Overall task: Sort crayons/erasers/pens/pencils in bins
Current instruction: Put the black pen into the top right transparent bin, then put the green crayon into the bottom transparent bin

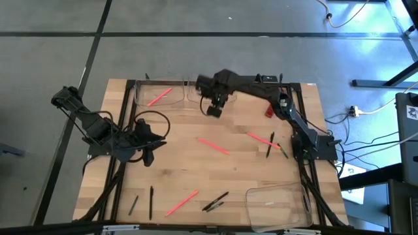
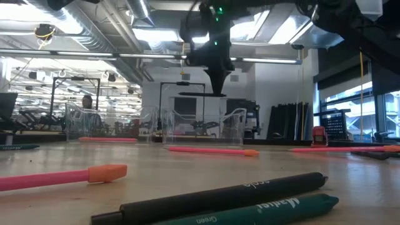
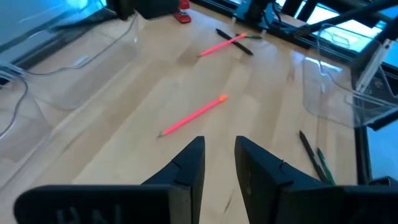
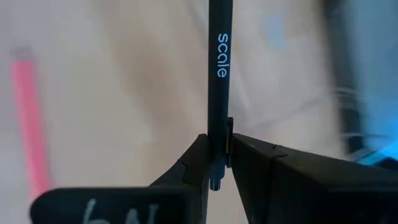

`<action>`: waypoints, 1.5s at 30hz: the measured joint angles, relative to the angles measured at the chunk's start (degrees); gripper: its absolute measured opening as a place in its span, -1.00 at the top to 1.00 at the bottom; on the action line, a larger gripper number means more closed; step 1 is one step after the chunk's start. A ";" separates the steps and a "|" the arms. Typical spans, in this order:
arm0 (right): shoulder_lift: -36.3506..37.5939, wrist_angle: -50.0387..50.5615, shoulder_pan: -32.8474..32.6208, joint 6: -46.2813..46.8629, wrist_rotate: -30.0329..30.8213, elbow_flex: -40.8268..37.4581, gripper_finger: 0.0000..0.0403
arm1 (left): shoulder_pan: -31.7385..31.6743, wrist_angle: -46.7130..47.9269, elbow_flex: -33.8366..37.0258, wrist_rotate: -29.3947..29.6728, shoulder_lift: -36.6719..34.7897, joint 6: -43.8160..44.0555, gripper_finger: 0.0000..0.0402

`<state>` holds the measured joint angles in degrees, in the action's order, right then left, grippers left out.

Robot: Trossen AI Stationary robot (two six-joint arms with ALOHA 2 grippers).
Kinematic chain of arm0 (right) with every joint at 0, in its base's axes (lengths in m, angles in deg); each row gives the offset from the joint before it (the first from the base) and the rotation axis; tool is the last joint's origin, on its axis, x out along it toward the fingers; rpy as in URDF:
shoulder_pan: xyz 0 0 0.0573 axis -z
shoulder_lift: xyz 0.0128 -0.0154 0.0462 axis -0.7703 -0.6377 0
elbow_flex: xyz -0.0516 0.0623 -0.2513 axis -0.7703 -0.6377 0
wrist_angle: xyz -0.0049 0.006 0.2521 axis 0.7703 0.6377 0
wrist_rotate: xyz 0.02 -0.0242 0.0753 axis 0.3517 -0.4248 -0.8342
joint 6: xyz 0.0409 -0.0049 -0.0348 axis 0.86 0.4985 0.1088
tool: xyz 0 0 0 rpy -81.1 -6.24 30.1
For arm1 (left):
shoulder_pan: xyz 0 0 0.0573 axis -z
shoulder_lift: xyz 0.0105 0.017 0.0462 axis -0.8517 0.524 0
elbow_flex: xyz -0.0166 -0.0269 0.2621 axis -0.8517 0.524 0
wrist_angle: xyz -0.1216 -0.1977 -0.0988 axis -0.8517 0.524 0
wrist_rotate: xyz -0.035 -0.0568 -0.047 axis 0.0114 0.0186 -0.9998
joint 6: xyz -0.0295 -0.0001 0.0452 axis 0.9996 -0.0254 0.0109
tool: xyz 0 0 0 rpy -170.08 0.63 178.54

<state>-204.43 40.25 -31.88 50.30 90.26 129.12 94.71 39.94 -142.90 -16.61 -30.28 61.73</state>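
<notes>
1. Above the far-middle of the wooden table: right gripper raised clear of the surface, jaws pinched narrow on a black pen; smooth matte round barrel, white "scale" lettering, held lengthwise between the fingers.
2. At the table's left edge: left gripper high over the boards, jaws parted with a narrow gap, nothing between them.
3. Along the far edge: two clear bins side by side, thin glossy walls, rounded corners; one pink stick lying inside the left one. Third bin at the near right corner, rim close to the table edge.
4. Loose on the boards: pink pencil mid-table; another pink stick crossing near dark ones on the right; pink, black and green-grey sticks scattered along the near edge.
5. Open bare wood between the grippers and around the centre pencil; black frame rails bordering left and right sides.
</notes>
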 joint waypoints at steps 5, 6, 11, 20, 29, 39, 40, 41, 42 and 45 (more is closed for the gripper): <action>-0.11 -8.30 4.51 -4.43 -1.05 -1.59 0.71 | -1.82 -0.01 0.00 0.04 0.00 0.10 0.60; -0.13 -9.79 5.05 -5.28 -2.20 -2.29 0.71 | -2.30 -0.01 0.00 0.08 0.00 0.10 0.60; -0.26 -14.67 7.03 -8.66 -3.60 -7.04 0.71 | -4.03 -0.01 0.01 0.05 0.00 0.12 0.60; -0.31 -17.47 9.50 -8.43 -3.76 -14.22 0.71 | -5.24 -0.01 0.02 0.02 0.00 0.12 0.60; -0.28 -19.35 9.45 -8.19 -3.74 -15.26 0.58 | -5.24 -0.01 0.04 -0.04 0.00 0.12 0.60; -0.28 -18.61 9.47 -3.67 -3.75 -13.66 0.24 | -5.24 1.20 0.04 -0.25 0.00 1.03 0.60; -0.25 -17.66 9.47 -3.78 -3.76 -12.57 0.23 | -5.24 1.86 0.04 -0.45 0.00 2.35 0.60; -0.15 -16.75 9.45 -3.85 -3.77 -11.31 0.23 | -5.24 2.99 0.04 -0.70 0.00 4.32 0.60; 0.06 -15.83 9.40 -3.87 -3.77 -9.81 0.23 | -5.24 4.46 0.06 -1.05 0.00 6.54 0.60; 1.64 -13.82 8.43 -3.94 -3.86 -5.08 0.22 | -5.22 10.33 0.09 -3.84 0.01 14.88 0.60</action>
<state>-202.79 26.43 -23.45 46.37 86.41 124.03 89.49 50.27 -142.81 -20.45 -30.28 76.61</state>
